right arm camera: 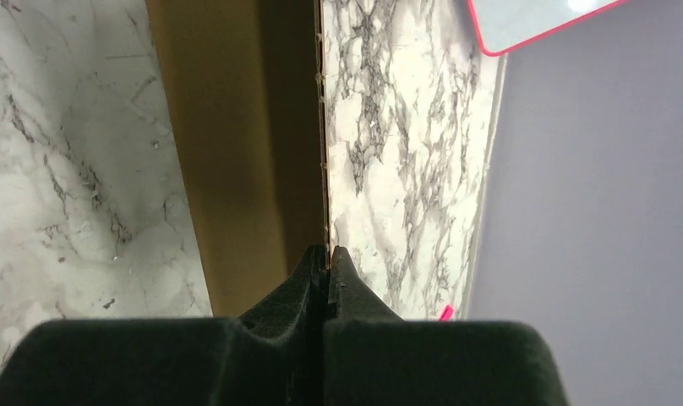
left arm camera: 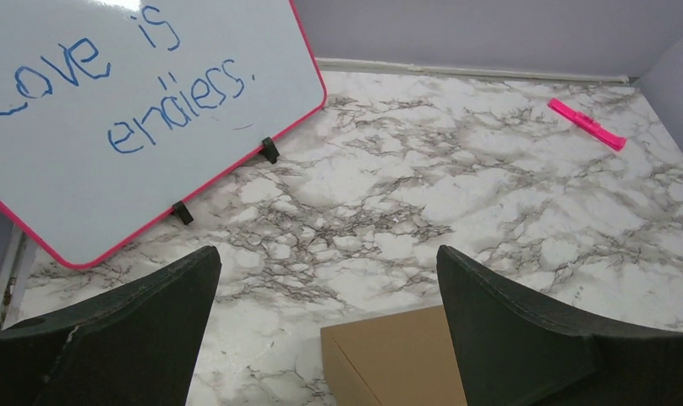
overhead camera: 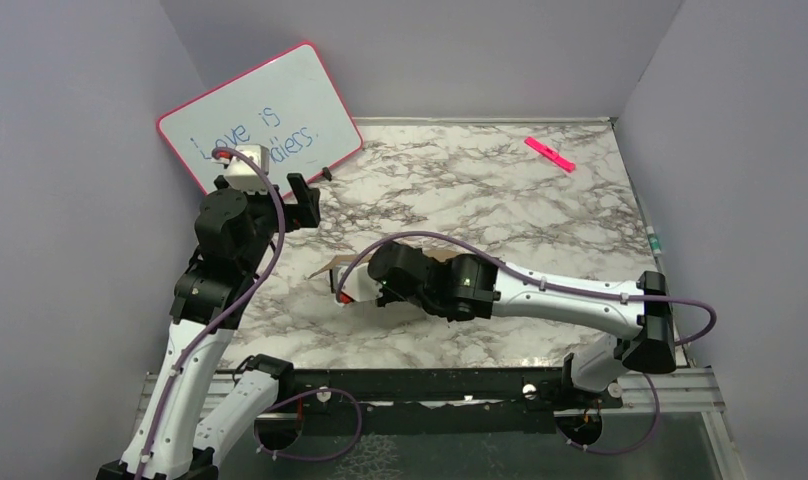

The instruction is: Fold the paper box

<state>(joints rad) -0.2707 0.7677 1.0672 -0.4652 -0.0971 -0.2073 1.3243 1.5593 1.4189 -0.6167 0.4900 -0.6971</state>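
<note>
**Materials and shapes.** The box (left arm camera: 389,359) is plain brown cardboard, matte and unprinted, with straight edges and a square corner. The table (overhead camera: 480,190) has a glossy white marble pattern with grey veins. The whiteboard (overhead camera: 270,110) is a rounded rectangle with a pink frame, blue handwriting and black feet (left arm camera: 270,150) on its lower edge. It leans at the far left. A flat pink bar (overhead camera: 550,154) lies at the far right, well apart from the box.

**Box position.** The box lies near the table centre, mostly hidden under the right arm (overhead camera: 570,295) in the top view.

**Arm pose.**
- The left arm (overhead camera: 220,260) stands upright on the left, bent forward at the wrist. The left claw (left arm camera: 328,254) hangs above the table with its fingers wide apart and nothing between them. One box corner shows just below it in the wrist view.
- The right arm reaches low from the right side leftward to the centre. The right claw (right arm camera: 327,258) has its fingers pressed together, clamped on a thin cardboard edge of the box.

**Count.** Two arms, two claws, one box, one whiteboard with two feet visible, one pink bar.
</note>
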